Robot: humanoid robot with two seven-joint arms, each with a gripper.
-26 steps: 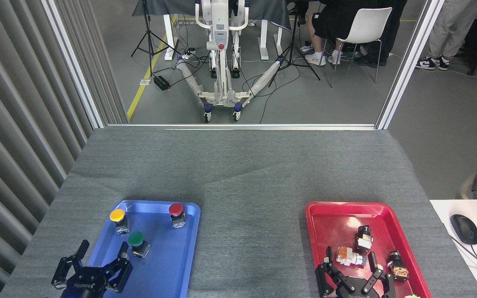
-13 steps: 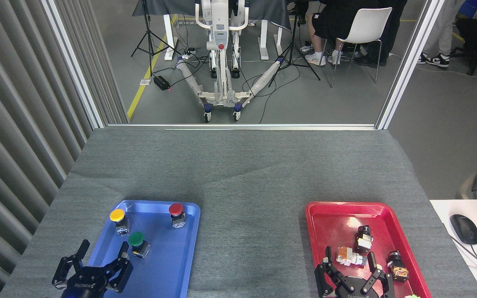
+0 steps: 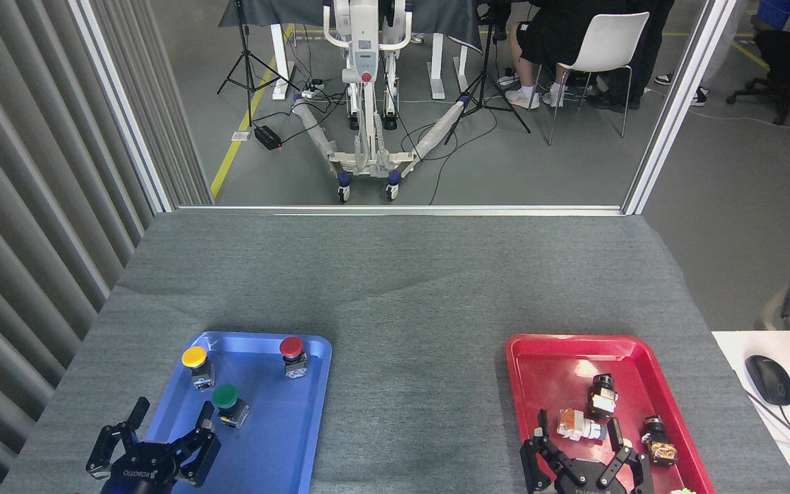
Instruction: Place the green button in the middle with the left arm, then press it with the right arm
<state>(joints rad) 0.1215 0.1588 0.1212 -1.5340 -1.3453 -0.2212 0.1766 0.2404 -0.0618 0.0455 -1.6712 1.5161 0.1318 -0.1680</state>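
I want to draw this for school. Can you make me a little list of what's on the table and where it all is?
green button: in blue tray, in front of the other two buttons
yellow button: blue tray, back left
red button: blue tray, back right
red tray: holds small parts
middle: bare grey cloth
left pincer: open, beside green button, not touching
right pincer: open, over red tray

Left arm [image 3: 170, 418]: enters at lower left edge; black fingers spread apart and pointing forward, empty. Right arm [image 3: 577, 432]: enters at lower right edge; fingers likewise spread and pointing forward, nothing held between them
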